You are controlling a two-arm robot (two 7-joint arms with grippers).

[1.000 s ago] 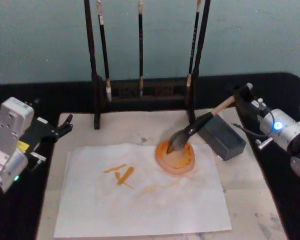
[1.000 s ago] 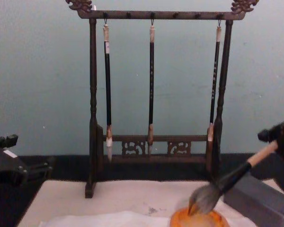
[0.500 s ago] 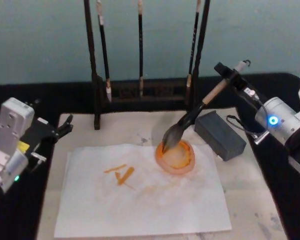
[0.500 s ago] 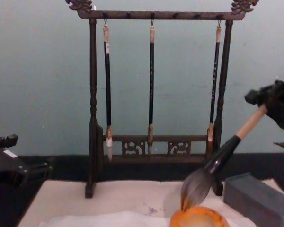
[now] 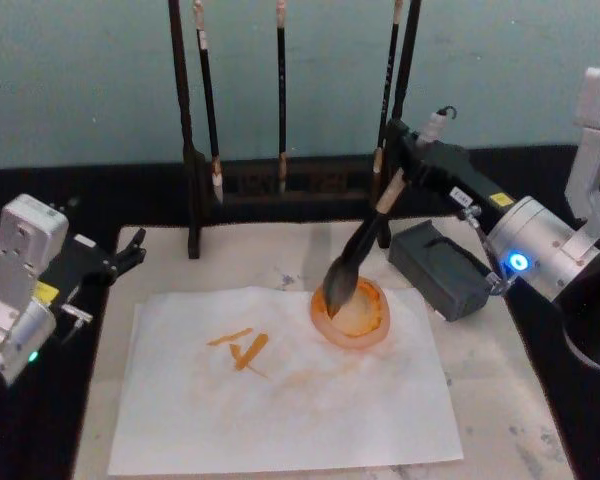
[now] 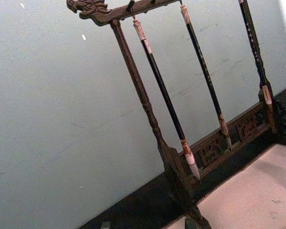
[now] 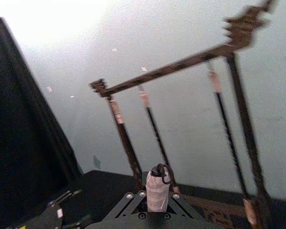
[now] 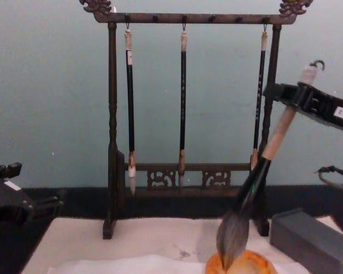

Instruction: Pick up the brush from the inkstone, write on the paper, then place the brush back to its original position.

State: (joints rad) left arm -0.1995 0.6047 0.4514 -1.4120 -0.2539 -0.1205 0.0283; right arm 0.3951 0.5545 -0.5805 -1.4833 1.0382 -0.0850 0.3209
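Note:
The brush (image 5: 364,246) stands steeply tilted, its grey tuft (image 8: 233,234) dipped into a round orange dish (image 5: 353,314). My right gripper (image 5: 412,152) is shut on the top of the tan handle, just below the loop (image 7: 158,190), and shows in the chest view too (image 8: 294,94). The dark grey inkstone block (image 5: 440,270) lies to the right of the dish, apart from the brush. The white paper (image 5: 280,400) lies on the beige mat and carries a few orange strokes (image 5: 242,348). At the table's left edge, my left gripper (image 5: 130,252) is parked and open.
A dark wooden rack (image 5: 192,150) stands at the back of the mat with three thin black brushes (image 8: 183,103) hanging from it; the right gripper is close to its right post (image 8: 268,114). A black table surface (image 5: 540,400) borders the mat on both sides.
The right gripper has risen and swung left, lifting the brush handle off the grey block to a steep tilt. The tuft stays in the orange dish. The left arm has not moved.

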